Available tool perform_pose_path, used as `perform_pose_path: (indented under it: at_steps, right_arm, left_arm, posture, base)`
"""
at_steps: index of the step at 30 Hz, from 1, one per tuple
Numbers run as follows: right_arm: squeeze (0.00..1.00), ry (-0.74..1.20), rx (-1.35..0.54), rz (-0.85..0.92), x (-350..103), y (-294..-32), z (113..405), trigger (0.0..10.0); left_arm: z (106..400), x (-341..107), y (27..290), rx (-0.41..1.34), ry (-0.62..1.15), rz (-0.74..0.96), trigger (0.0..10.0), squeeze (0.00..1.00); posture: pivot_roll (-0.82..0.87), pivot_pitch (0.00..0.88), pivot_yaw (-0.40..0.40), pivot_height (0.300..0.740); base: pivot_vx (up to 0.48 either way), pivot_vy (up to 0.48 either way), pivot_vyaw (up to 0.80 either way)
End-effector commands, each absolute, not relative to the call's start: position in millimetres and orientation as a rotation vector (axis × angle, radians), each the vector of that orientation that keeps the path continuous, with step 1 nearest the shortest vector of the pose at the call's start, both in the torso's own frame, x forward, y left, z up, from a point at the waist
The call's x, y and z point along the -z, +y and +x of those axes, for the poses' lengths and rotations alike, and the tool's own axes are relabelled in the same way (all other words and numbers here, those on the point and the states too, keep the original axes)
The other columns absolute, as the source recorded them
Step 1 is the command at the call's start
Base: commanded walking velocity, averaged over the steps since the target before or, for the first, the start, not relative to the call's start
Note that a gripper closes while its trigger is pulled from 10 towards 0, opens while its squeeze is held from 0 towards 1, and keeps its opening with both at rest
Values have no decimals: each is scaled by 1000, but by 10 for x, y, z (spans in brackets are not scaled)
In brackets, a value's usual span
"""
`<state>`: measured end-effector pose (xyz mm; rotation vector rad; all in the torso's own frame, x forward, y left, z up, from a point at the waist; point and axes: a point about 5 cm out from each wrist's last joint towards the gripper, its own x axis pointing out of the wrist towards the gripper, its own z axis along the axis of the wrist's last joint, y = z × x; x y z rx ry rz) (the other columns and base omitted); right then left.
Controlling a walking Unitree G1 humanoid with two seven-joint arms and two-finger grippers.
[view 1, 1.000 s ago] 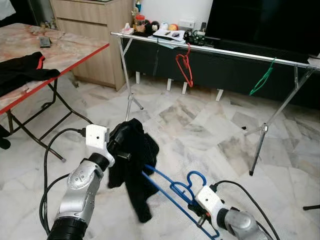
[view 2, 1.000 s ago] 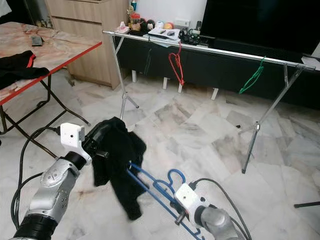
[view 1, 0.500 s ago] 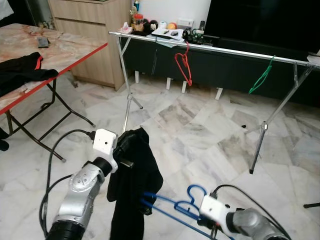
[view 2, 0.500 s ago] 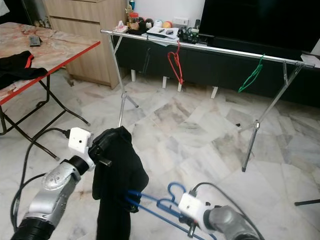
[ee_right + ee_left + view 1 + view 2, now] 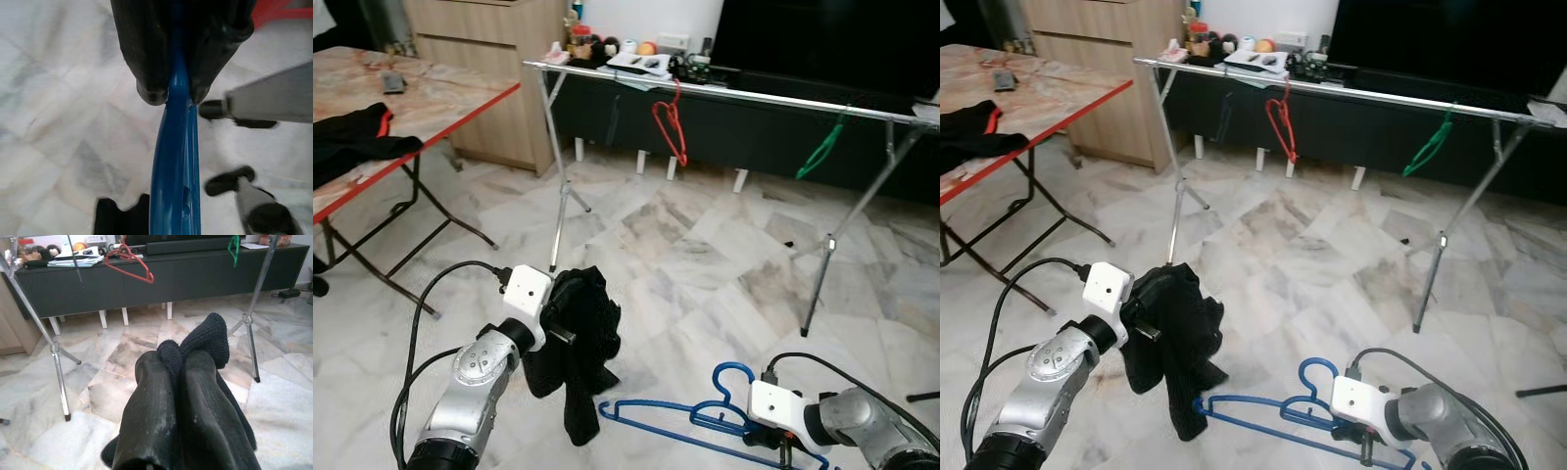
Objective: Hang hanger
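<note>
Right gripper stays clamped on my blue hanger, which now lies lower and flatter over the marble floor than a second ago. Left gripper still pinches the black garment, now off the hanger.

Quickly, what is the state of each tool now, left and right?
Left tool: closed on the black garment.
Right tool: closed on the blue hanger.
</note>
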<state>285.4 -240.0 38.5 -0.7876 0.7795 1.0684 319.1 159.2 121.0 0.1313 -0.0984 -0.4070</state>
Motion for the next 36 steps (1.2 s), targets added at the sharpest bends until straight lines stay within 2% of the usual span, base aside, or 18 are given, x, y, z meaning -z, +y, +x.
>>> perform_pose_path:
  at_steps: [1,3,6,9,10,13,15,16,17,18,21,31,36]
  right_arm:
    - [0,736,-1022,-854,-476,-2415,2933,0]
    - [0,584,-877,-773,-575,-2322,3077,0]
    - [0,518,-679,-677,-579,-2271,3174,0]
    - [0,502,-473,-432,-413,-2104,3173,0]
    - [0,484,-391,-288,-297,-1996,3118,0]
    - [0,503,-248,-81,-89,-1883,2989,0]
    - [0,529,-166,-2,25,-1850,2903,0]
    - [0,538,-134,15,60,-1850,2872,0]
    - [0,564,-84,65,130,-1851,2812,2824]
    - [0,592,-22,132,214,-1847,2731,10000]
    - [0,655,121,244,377,-1864,2553,10000]
    - [0,837,257,107,706,-1922,2064,10000]
    - [0,869,228,81,785,-1840,1928,10000]
  left_arm:
    - [3214,-1252,1654,365,-122,149,0,0]
    - [3228,-1267,1730,298,-133,108,0,0]
    - [3236,-1286,1791,235,-148,45,0,0]
    - [3238,-1273,1813,175,-150,-21,0,0]
    - [3235,-1263,1814,150,-150,-48,0,0]
    - [3225,-1262,1817,123,-159,-77,0,0]
    - [3215,-1261,1828,104,-164,-89,2314,0]
    - [3211,-1260,1834,96,-164,-90,2314,0]
    - [3201,-1265,1845,85,-170,-101,9020,0]
    - [3189,-1268,1865,65,-174,-129,10000,0]
    - [3174,-1258,1882,52,-172,-183,10000,0]
    - [3102,-1245,1839,51,-165,-214,10000,0]
    - [3064,-1229,1820,47,-163,-192,10000,0]
  posture:
    - [84,75,-33,740]
    - [83,73,-35,740]
    - [73,69,-40,740]
    - [82,65,-43,740]
    - [83,64,-43,740]
    - [86,56,-44,740]
    - [88,54,-44,740]
    - [88,54,-44,740]
    - [91,45,-42,740]
    - [92,38,-40,740]
    - [91,26,-40,740]
    - [96,0,-28,740]
    - [87,0,-17,740]
  base:
    - [0,0,0]
    - [0,0,0]
    - [0,0,0]
    - [0,0,0]
    - [0,0,0]
    - [0,0,0]
    - [0,0,0]
    - [0,0,0]
    - [0,0,0]
    - [0,0,0]
    - [0,0,0]
    - [0,0,0]
    - [0,0,0]
